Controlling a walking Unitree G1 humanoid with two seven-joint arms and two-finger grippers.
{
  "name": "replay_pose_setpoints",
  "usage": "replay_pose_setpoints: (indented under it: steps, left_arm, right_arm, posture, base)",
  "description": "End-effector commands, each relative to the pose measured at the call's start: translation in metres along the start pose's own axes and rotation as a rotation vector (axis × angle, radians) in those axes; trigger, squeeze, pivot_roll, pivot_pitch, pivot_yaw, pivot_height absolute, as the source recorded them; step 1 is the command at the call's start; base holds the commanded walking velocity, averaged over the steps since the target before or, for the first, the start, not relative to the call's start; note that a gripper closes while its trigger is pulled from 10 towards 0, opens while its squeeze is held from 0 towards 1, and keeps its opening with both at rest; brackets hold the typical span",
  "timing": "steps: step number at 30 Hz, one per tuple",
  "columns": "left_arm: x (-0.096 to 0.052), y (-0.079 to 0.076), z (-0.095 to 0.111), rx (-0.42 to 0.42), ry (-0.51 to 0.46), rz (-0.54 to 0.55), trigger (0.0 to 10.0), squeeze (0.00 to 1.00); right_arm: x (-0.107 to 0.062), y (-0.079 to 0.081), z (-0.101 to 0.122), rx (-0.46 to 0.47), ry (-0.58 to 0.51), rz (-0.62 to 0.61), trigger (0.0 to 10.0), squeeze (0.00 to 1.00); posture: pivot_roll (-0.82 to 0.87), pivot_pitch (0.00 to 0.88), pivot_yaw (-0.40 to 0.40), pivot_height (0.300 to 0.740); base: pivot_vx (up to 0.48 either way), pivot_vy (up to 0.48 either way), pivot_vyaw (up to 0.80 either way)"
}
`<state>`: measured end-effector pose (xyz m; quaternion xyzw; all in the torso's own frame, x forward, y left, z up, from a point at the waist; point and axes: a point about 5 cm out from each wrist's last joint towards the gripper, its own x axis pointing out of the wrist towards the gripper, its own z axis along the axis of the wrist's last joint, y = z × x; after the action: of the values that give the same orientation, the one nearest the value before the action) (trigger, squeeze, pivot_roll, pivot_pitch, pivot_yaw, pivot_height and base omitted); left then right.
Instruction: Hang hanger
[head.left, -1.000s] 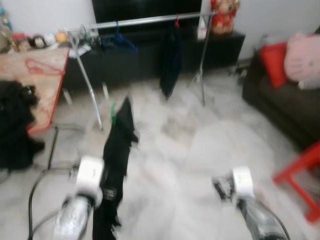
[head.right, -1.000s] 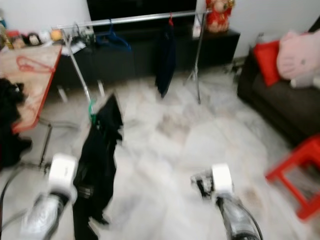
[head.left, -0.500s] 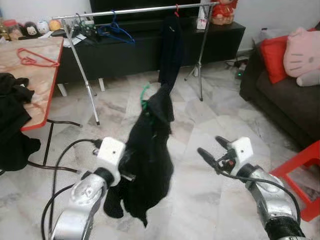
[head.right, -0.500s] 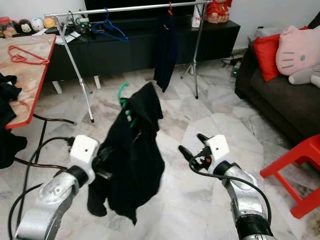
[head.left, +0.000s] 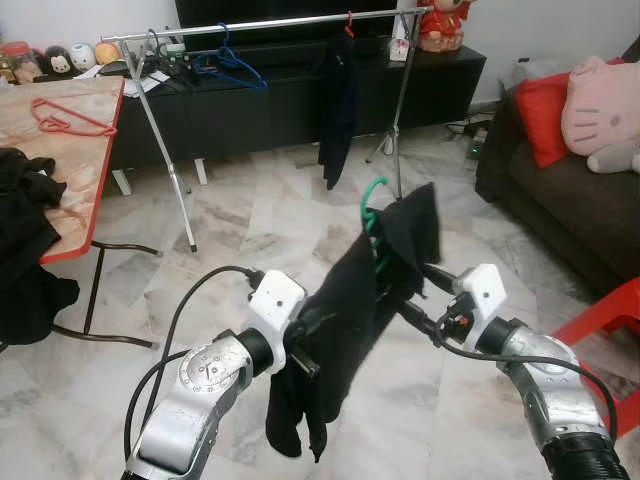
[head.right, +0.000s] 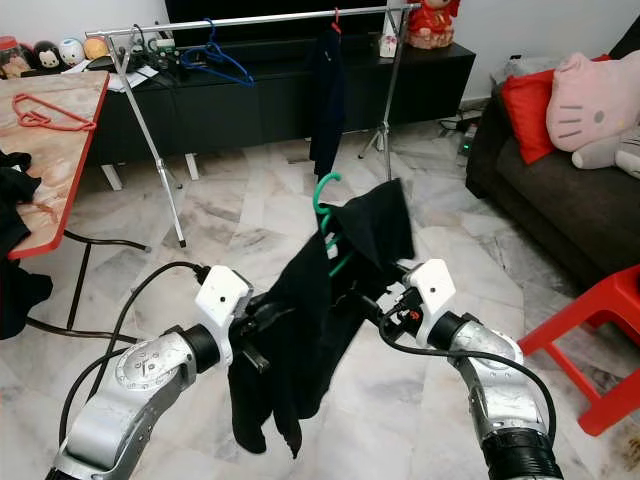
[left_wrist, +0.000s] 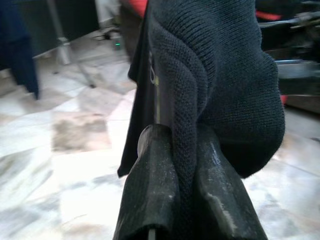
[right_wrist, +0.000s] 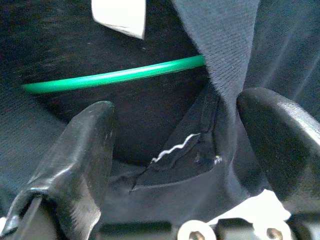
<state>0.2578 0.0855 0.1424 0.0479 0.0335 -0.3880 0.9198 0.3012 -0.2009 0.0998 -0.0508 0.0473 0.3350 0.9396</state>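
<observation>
Black garment (head.left: 340, 330) on a green hanger (head.left: 372, 215), held up well short of the rail (head.left: 270, 22).
Left pincer (left_wrist: 175, 165) pinches the fabric; right pincer (right_wrist: 170, 145) is spread around it. Hook points up; the hanger's arms are hidden.

No legible text or labels.

Clothes rack (head.left: 270, 22) stands at the back, table (head.left: 85, 150) on the left, sofa (head.left: 560, 200) right, garment (head.left: 345, 320) hanging between both grippers.
</observation>
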Motion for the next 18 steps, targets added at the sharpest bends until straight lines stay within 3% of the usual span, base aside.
replay_pose_setpoints:
  steps: [1, 12, 18]
  left_arm:
    - [0.002, -0.005, 0.015, 0.016, -0.052, -0.049, 10.0, 0.00]
    - [0.000, -0.010, 0.011, 0.011, -0.034, -0.098, 10.0, 0.00]
    - [-0.001, -0.012, 0.011, 0.017, -0.030, -0.110, 10.0, 0.00]
  right_arm:
    - [-0.002, -0.002, 0.003, -0.013, 0.000, -0.029, 10.0, 0.00]
    - [-0.006, -0.017, -0.008, -0.022, 0.054, -0.208, 10.0, 0.00]
    - [-0.006, -0.020, -0.015, -0.025, 0.092, -0.238, 10.0, 0.00]
  posture:
    - [-0.02, 0.000, -0.047, 0.740]
    - [-0.02, 0.000, -0.046, 0.740]
    - [-0.01, 0.000, -0.049, 0.740]
  base:
    - [0.000, 0.000, 0.00]
    - [0.000, 0.000, 0.00]
    - [0.000, 0.000, 0.00]
